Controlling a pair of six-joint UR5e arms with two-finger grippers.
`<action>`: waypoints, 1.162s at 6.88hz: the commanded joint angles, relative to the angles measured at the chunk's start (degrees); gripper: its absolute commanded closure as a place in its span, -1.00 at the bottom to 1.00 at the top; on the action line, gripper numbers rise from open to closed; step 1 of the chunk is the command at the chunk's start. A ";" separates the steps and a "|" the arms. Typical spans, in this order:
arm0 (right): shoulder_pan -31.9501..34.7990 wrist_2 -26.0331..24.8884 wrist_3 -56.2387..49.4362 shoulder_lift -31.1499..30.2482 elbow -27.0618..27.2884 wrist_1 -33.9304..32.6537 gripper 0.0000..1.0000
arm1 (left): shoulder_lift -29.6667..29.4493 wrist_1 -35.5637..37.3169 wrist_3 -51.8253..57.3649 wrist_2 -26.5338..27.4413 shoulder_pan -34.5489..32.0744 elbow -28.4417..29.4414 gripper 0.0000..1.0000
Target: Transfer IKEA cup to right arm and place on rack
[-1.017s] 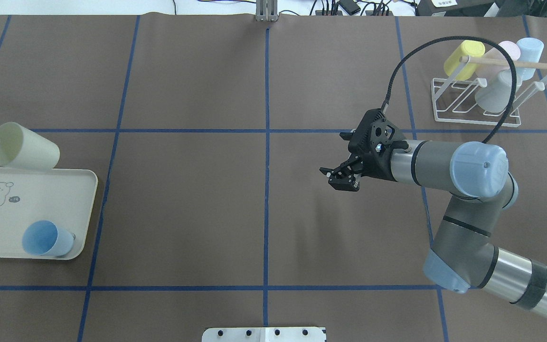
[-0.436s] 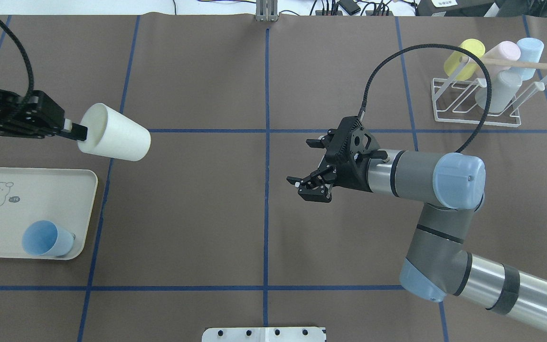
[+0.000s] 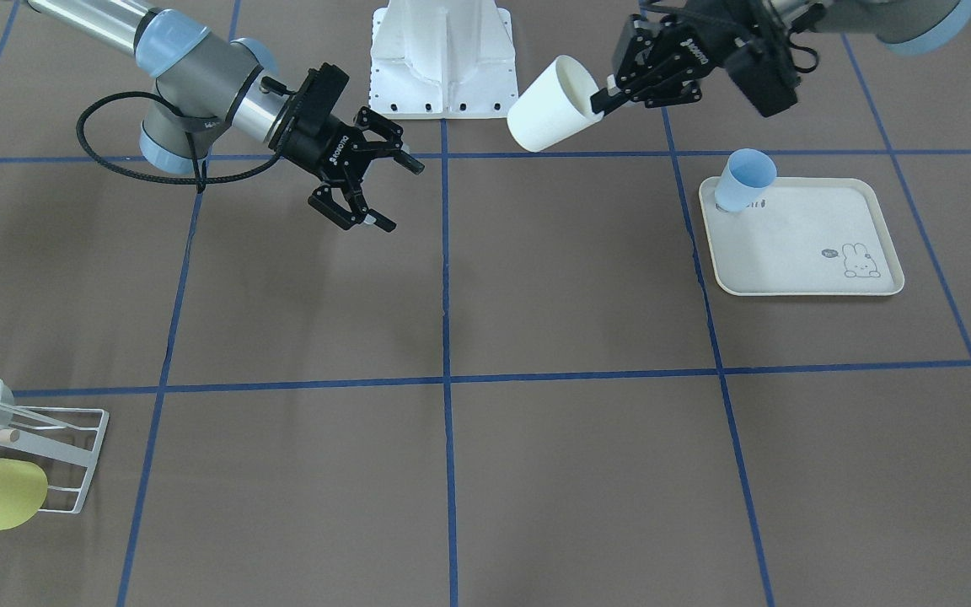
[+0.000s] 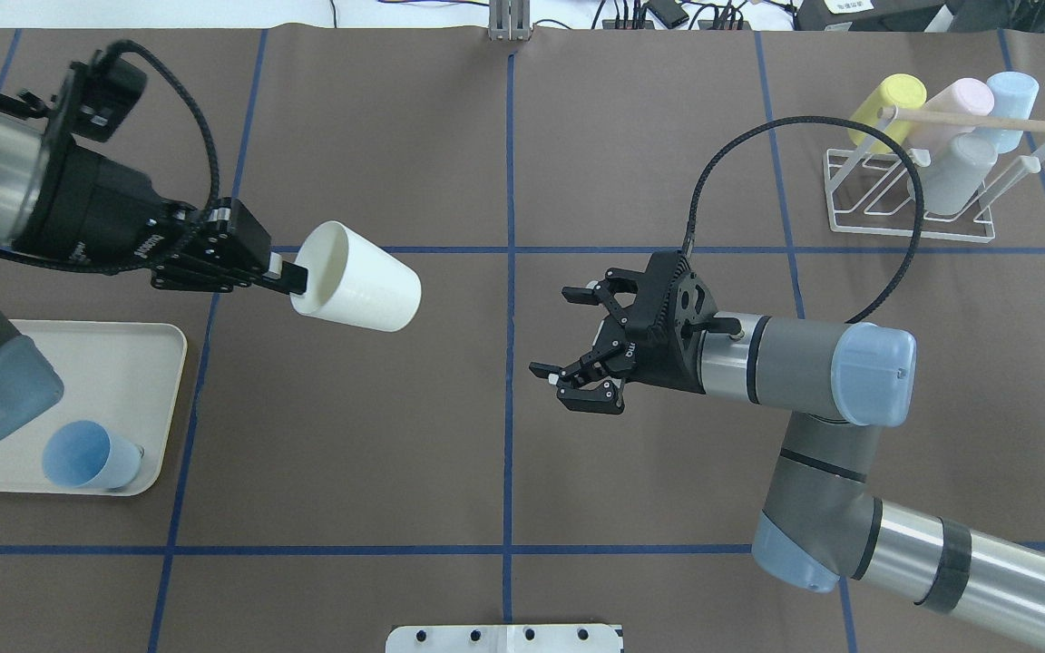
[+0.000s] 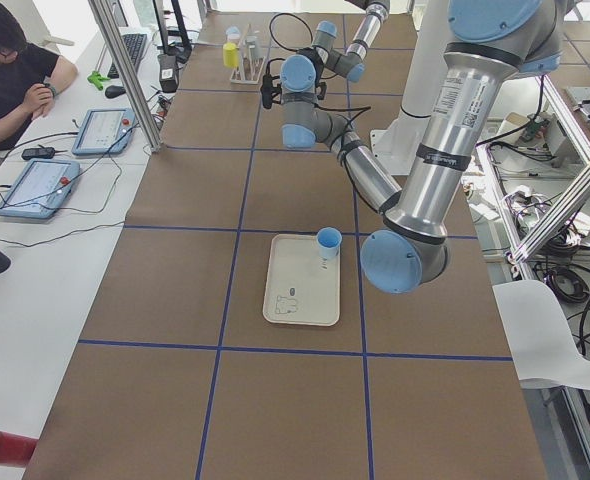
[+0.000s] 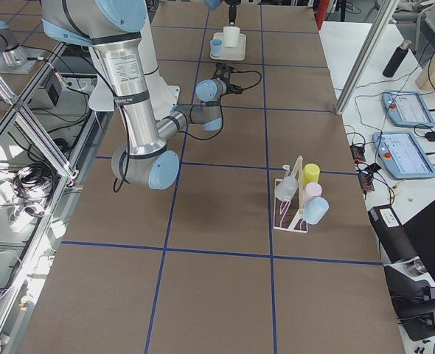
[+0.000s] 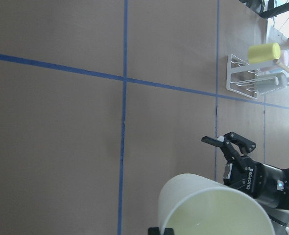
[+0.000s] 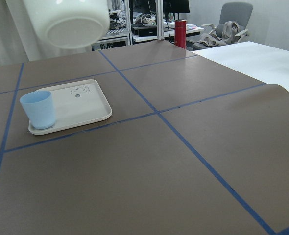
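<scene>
My left gripper (image 4: 291,277) pinches one white cup (image 4: 359,288) by the rim; my right gripper (image 4: 554,334) gapes wide. One blue cup (image 4: 87,456) on the tray (image 4: 123,363), four cups (image 4: 956,172) on the rack (image 4: 903,234).

I watch a long table (image 4: 350,453) under a brown cover, marked into squares by blue tape (image 4: 509,435). Along its far edge runs a white desk (image 5: 35,270) with two control tablets (image 5: 37,187) and loose cables. A person (image 5: 10,70) in a black top sits at it. Metal posts (image 5: 125,70) rise between desk and table. Past the table's left end I make out a grey office chair (image 8: 232,17) and a red bottle (image 8: 179,33). The light is bright and even.
</scene>
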 commanded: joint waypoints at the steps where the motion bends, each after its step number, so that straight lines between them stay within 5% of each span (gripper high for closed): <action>1: -1.52 -0.01 -2.69 0.29 -0.65 3.09 -0.97 | -5.43 -0.95 -1.37 0.60 3.08 4.35 1.00; 8: -2.40 -0.01 -2.89 2.23 -0.65 3.89 -0.97 | -8.70 -0.95 -1.38 5.62 8.62 9.64 1.00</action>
